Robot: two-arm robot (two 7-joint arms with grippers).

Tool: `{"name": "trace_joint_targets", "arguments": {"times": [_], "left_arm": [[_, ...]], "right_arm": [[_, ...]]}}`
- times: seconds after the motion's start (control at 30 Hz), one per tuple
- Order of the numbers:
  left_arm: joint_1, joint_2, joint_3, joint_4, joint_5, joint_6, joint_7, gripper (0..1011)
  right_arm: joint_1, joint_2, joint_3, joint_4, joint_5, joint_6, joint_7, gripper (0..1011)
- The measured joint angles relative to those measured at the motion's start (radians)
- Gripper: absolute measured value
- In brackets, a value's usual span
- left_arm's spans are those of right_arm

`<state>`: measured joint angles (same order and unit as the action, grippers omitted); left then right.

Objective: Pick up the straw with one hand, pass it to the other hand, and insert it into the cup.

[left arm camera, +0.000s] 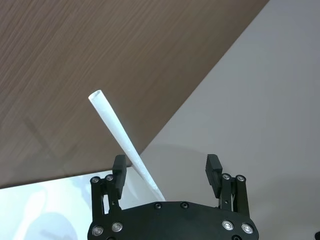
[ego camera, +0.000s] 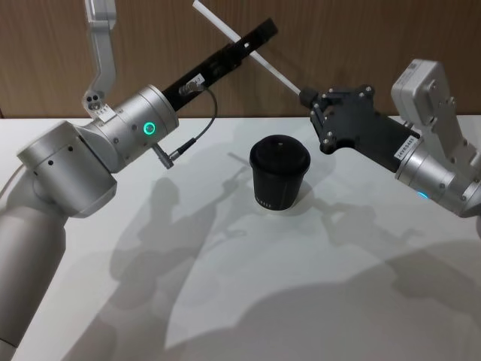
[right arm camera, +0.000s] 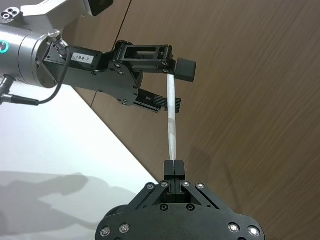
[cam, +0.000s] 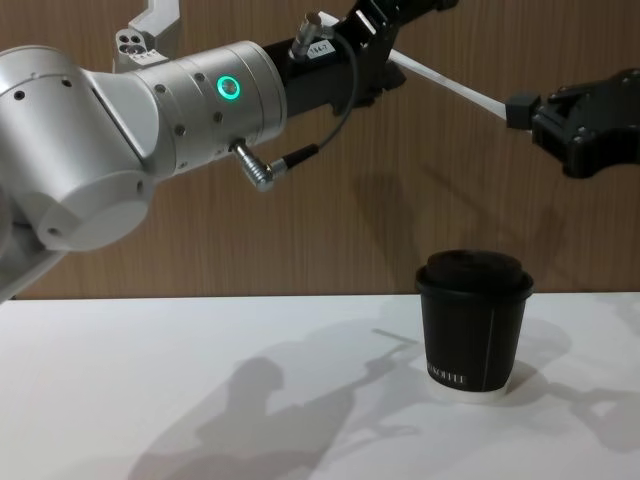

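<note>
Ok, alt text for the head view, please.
The right gripper pinches one end of the white straw in mid-air while the open left gripper straddles it further up. The lidded black cup stands on the white table below.

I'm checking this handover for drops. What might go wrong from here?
1. The thin white straw is pinched only at its tip by the all-black right hand, while the silver-wristed left hand stands open around it. Letting go before the left shuts would likely drop it.
2. It sits off-centre in the left hand's opening, so closing may tilt it and spoil aim at the black lidded paper cup.
</note>
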<state>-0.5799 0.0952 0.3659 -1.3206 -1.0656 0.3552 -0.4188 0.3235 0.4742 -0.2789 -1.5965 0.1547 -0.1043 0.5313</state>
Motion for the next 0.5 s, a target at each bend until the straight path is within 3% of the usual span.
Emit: {"name": "trace_joint_targets", "arguments": {"times": [0.3, 0.5], "left_arm": [[-0.004, -0.002, 0.003, 0.01, -0.004, -0.002, 0.004, 815], [-0.006, -0.003, 0.005, 0.014, -0.006, -0.004, 0.006, 601]], "right_arm": [[0.0, 0.0, 0.0, 0.0, 0.0, 0.0, 0.0, 0], [0.0, 0.0, 0.0, 0.0, 0.0, 0.0, 0.0, 0]]}}
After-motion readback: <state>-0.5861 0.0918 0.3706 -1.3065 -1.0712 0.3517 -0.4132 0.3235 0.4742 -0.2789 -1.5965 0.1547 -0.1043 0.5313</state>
